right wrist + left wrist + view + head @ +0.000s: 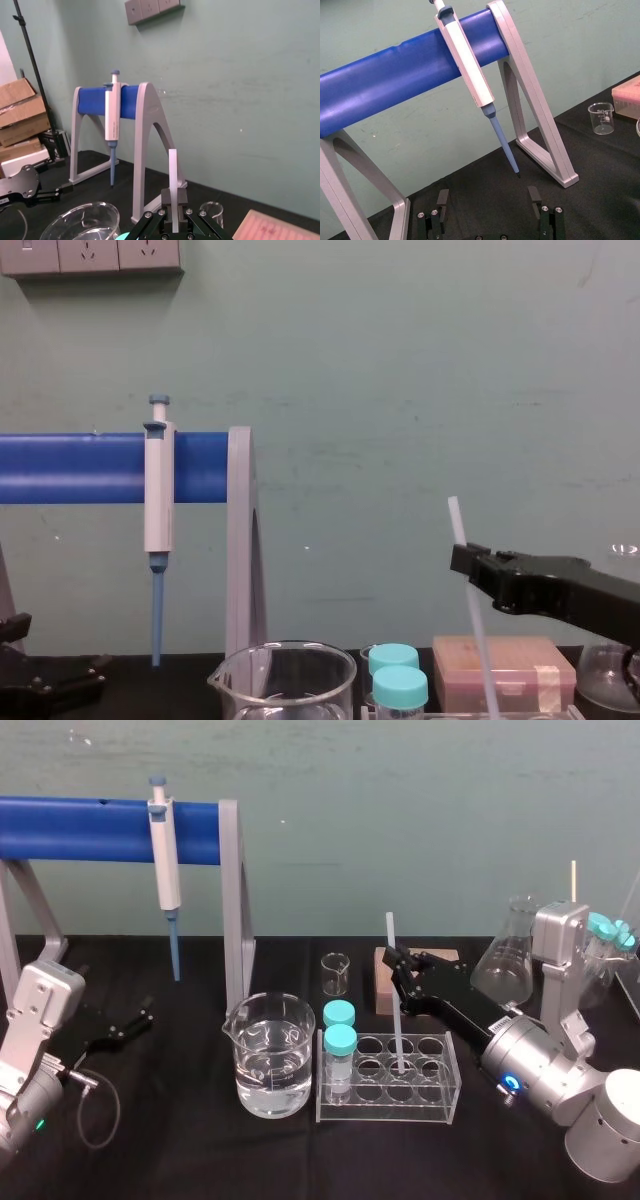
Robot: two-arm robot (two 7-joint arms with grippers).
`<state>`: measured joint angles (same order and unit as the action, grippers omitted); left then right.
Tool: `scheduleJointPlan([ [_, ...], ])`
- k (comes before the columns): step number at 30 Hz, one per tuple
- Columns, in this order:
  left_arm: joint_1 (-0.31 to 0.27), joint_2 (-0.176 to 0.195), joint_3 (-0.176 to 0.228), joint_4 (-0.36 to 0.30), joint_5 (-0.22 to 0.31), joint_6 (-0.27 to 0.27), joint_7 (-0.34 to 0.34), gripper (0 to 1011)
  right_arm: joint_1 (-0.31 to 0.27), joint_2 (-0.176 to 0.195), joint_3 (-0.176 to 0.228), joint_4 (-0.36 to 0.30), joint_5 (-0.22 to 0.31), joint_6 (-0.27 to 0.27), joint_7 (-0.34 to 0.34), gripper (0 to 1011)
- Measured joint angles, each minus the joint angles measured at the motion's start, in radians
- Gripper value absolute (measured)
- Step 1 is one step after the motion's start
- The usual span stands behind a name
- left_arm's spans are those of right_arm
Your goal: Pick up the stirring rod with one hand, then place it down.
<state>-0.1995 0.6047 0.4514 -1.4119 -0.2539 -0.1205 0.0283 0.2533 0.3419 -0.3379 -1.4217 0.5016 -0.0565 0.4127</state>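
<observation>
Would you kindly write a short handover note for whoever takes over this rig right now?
Right gripper: fingers shut on the stirring rod, held upright by its upper part.
Left gripper: open, parked low at the left, in front of the pipette stand.
Rod: lower end sits in a well of the clear tube rack.
Done: the grasp.
Left: lift the rod clear of the rack, then place it down.

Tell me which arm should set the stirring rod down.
Right. The right gripper is shut on the stirring rod, its lower end at the test-tube rack; the left gripper sits open, far off by the pipette stand.
</observation>
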Motion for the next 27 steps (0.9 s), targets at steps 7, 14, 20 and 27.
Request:
scheduleJointPlan([
  [7, 0.000, 0.000, 0.000, 0.000, 0.000, 0.000, 0.000, 1000, -0.008, 0.008, 0.020, -0.034, -0.038, -0.063, -0.002, 62],
  [14, 0.000, 0.000, 0.000, 0.000, 0.000, 0.000, 0.000, 1000, -0.019, -0.004, 0.090, -0.129, -0.027, -0.143, -0.014, 62],
  [20, 0.000, 0.000, 0.000, 0.000, 0.000, 0.000, 0.000, 1000, -0.028, -0.006, 0.123, -0.168, -0.027, -0.153, -0.029, 62],
  [27, 0.000, 0.000, 0.000, 0.000, 0.000, 0.000, 0.000, 1000, -0.038, -0.002, 0.153, -0.169, -0.056, -0.135, -0.062, 62],
])
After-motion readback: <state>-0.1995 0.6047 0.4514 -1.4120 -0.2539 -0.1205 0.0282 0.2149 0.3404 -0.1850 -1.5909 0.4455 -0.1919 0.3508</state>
